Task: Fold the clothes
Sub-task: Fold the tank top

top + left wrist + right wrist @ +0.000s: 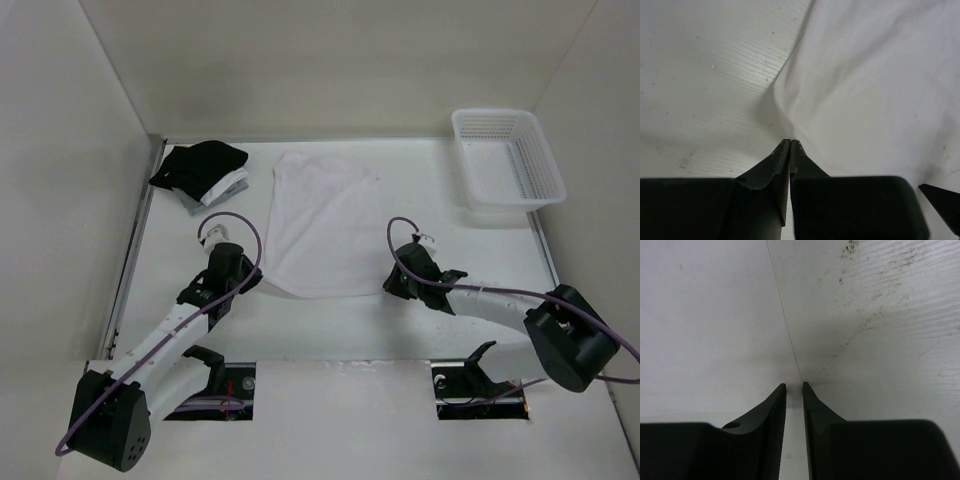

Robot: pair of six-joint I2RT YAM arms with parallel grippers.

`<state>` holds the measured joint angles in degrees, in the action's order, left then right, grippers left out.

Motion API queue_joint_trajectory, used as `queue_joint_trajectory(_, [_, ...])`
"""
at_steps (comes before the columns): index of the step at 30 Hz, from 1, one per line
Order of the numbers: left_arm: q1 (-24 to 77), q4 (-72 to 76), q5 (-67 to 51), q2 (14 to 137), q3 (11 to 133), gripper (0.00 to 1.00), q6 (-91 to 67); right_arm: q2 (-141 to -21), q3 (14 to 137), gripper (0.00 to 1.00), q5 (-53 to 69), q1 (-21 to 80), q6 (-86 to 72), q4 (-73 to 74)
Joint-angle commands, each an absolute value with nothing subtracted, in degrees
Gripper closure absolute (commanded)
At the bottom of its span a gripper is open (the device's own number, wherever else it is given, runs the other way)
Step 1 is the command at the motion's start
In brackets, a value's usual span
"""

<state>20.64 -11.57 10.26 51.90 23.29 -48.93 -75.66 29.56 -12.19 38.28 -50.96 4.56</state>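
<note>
Nearest, two arms reach in from the near edge of the table (330,335), with a bare strip of table between their bases and the rounded hem of the top (320,225).

The left gripper (790,141) is closed, its tips pinched together on the top's left edge near the hem. The cloth rises in a soft ridge to the tips, with ribbed bare table beside it on the left. The right gripper (794,385) sits at the right edge near the hem, its jaws a narrow slit apart. The cloth's edge runs straight to that slit, with smooth fabric on one side and scuffed table on the other. Whether it touches the cloth I cannot tell.

The one top lies flat and spread at mid-table, neck toward the far wall (350,70). A band of table lies open on its left, and a wider stretch on its right.

Farther back, one black-and-white pile (200,172) sits in the far left corner, just apart from the top's shoulder. One white mesh basket (545,165) stands open side up in the far right corner, well apart from the top. Walls close the left, far and right sides.
</note>
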Motion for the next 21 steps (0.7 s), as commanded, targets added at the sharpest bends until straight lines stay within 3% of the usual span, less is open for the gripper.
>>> queue_joint_trajectory(1, [20.7,-8.8,9.8,50.6,23.3,0.99,-48.3,-76.8,29.6,0.79,-11.1,38.5,-51.9,4.0])
queue_joint_trajectory(8, [20.3,-8.8,9.8,49.7,25.0,0.99,-48.2,-73.2,29.3,1.0,-11.2,38.5,-51.9,3.1])
queue_joint_trajectory(14, [20.6,-9.4,10.6,45.3,36.0,1.0,-45.6,-53.7,35.0,1.0,-15.2,38.5,-46.2,9.8])
queue_joint_trajectory(21, [26.1,-10.8,16.9,37.5,56.4,1.0,-43.6,-41.2,60.6,1.0,-27.1,45.8,-34.2,24.8])
